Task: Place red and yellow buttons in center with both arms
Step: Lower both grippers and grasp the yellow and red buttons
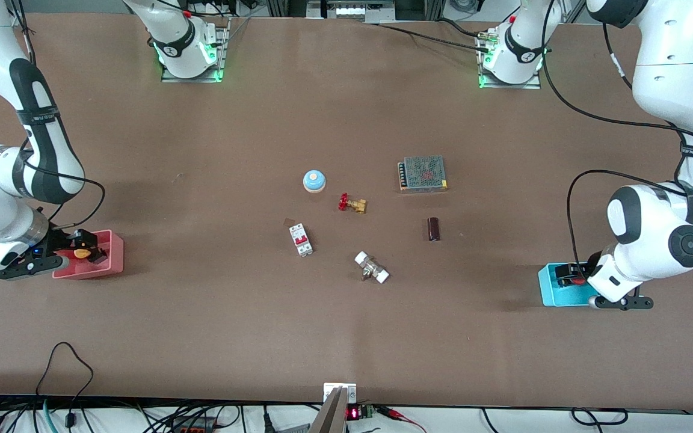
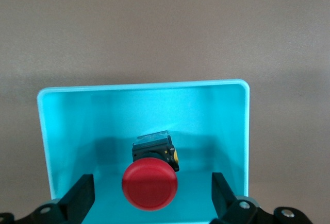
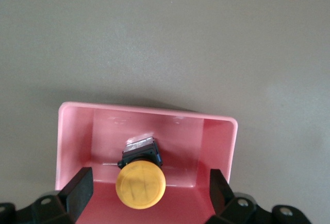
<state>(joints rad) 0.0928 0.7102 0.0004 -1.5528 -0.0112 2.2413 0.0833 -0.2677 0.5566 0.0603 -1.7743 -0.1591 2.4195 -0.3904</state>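
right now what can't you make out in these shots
- Front view: the red button in the cyan bin is mostly hidden by the left hand.
- Wrist views: both hands' bases, including the right hand, are cut off by the frame edge.
- Yellow button: its black body is partly hidden under its cap.

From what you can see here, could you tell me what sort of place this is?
Probably a robotics lab bench: four bolted-down arms at a brown table, sorting bins, pink and cyan, and loose electrical parts like a breaker and power supply.
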